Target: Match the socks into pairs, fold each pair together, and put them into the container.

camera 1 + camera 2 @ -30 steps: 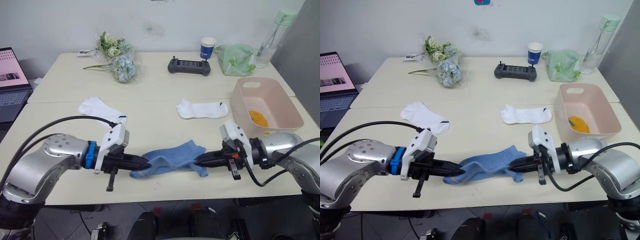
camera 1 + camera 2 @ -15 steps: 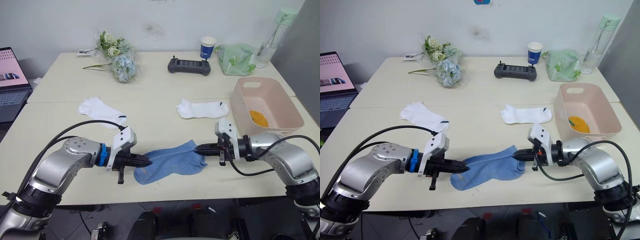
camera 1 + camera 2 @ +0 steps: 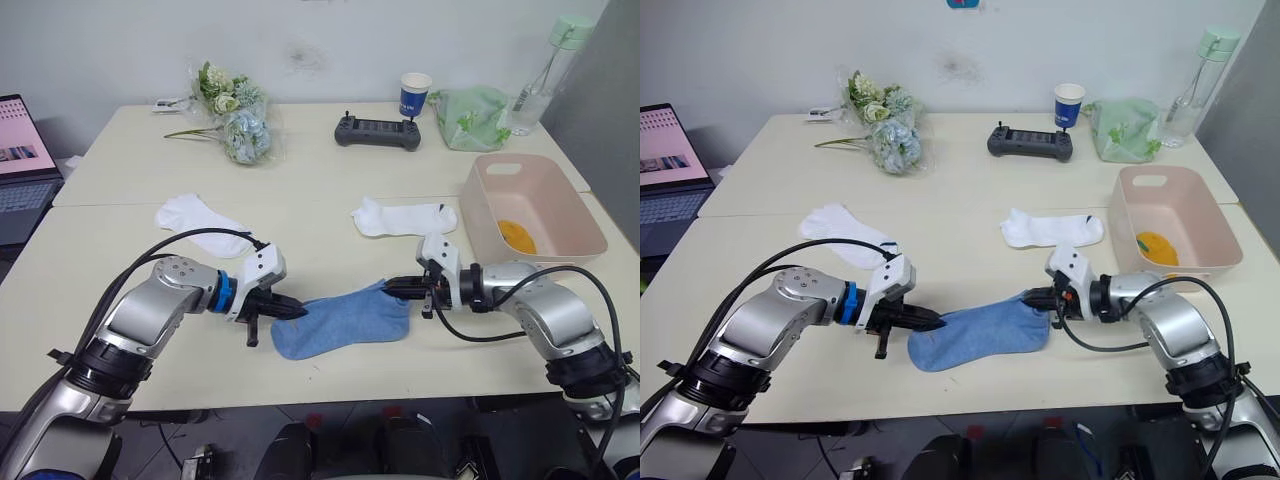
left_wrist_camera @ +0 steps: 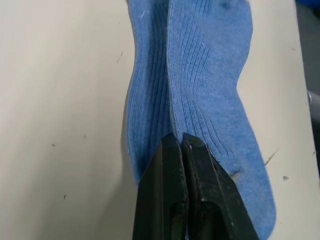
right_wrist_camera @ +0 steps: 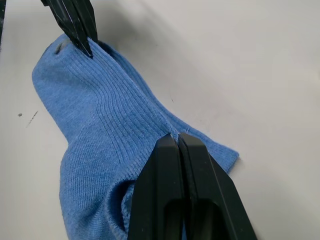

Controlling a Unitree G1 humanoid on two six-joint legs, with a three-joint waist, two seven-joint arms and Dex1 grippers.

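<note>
I have both grippers pinched on the light blue socks (image 3: 342, 320), which lie stacked flat near the front edge of the cream table (image 3: 330, 190). My left gripper (image 3: 298, 313) has its black fingers pressed together on the left end of the blue fabric, and my right gripper (image 3: 390, 289) is clamped the same way on the far right edge; the wrist views show each pair of fingertips closed with a fold of ribbed cloth caught between them. One white sock (image 3: 200, 222) lies to the far left of the blue ones, and another white sock (image 3: 404, 217) lies behind them, toward the back of the table, both well apart from the grippers. The pale pink basket (image 3: 571, 205) stands at the right side of the table, with a mustard-orange sock (image 3: 518, 236) lying inside it. Along the far side I see a bunch of flowers (image 3: 232, 112), a black controller (image 3: 378, 131), a blue paper cup (image 3: 415, 94), a green plastic bag (image 3: 470, 116) and a clear bottle (image 3: 546, 71). A laptop (image 3: 22, 160) sits off to the left.
</note>
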